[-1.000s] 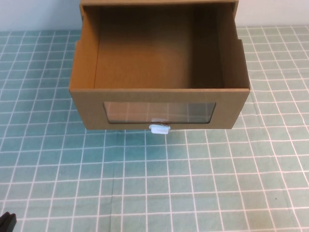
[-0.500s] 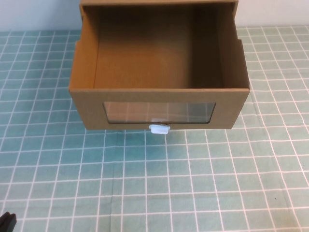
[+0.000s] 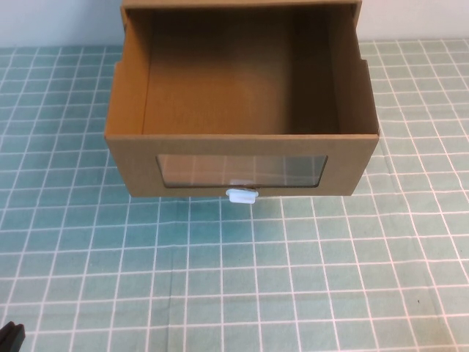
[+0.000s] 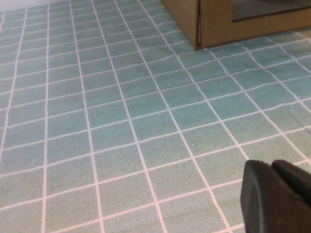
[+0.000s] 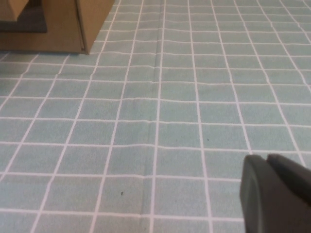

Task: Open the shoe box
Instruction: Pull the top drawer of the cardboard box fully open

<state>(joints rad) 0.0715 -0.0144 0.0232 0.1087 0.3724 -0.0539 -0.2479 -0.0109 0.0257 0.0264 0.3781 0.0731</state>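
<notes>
Nothing moved since a second ago. Your left tool [image 4: 271, 167] sits low at the near-left corner of the green gridded bench [image 3: 293, 279], pinched closed and empty. Your right tool [image 5: 266, 159] is also closed, low over the bench. Brown cardboard shoe box [image 3: 132, 165] stands open-topped at far centre, well apart from both.

Closed right gripper [image 5: 267, 163] hangs over grid mat [image 5: 160, 111], shoe box [image 5: 92, 22] apart.

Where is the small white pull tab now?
High view: the white pull tab sits centred under the front window of the shoe box. The left tool and right tool hover over the mat, away from it.
</notes>
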